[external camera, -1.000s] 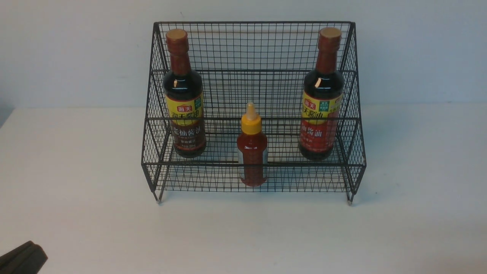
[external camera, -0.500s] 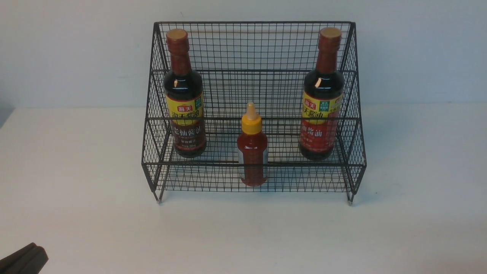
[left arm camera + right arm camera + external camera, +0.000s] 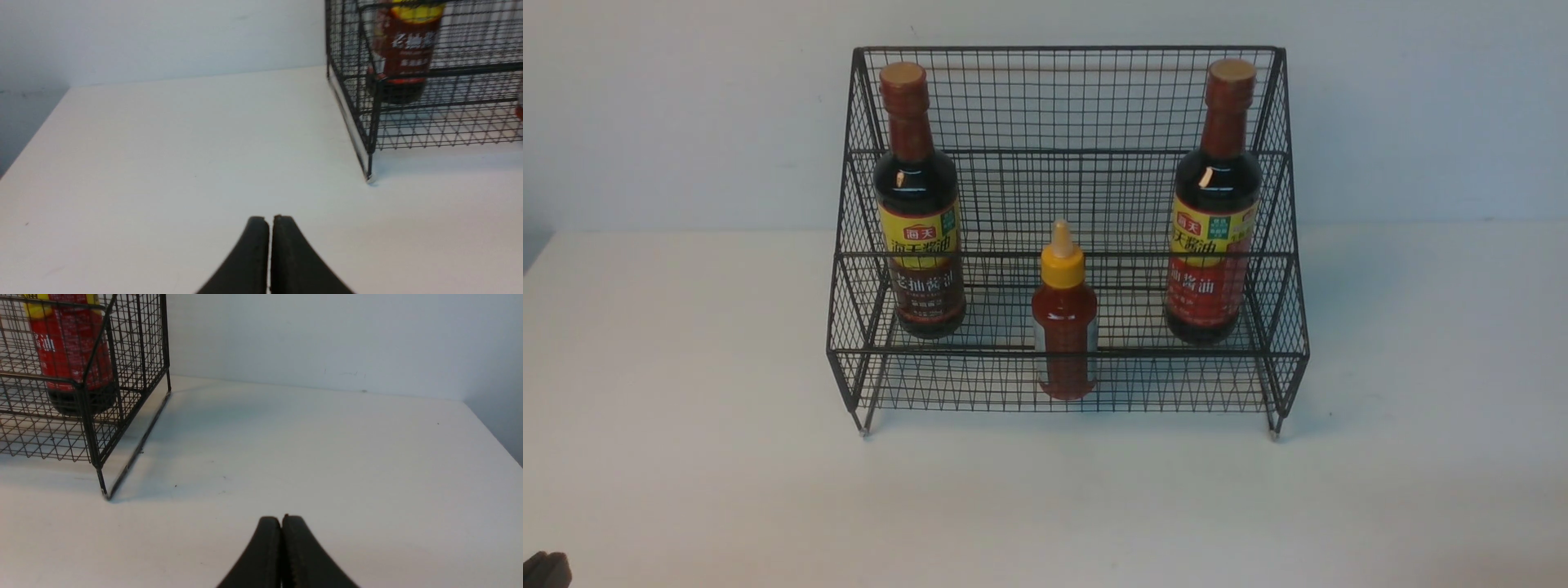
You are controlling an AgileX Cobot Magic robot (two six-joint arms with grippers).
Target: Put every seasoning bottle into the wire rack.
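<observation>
The white surface runs back to a pale wall, and the rack stands on it at 12 o'clock in the front view, upright on its small feet. All three bottles are inside the rack, upright. The left soy bottle stands on the upper tier at 10 o'clock, close to the rack's left side; the right soy bottle stands on the same tier at 2 o'clock, close to the right side. The two are well apart. The red sauce bottle stands on the lower front tier, between them and nearer the camera, its yellow nozzle pointing up. The left gripper hovers over bare surface at 7 o'clock, well apart from the rack's left front foot, jaws pressed together with nothing between them; only a dark sliver of it shows in the front view's corner. The right gripper hangs over bare surface, well apart from the rack's right front foot, jaws likewise pressed together and empty.
</observation>
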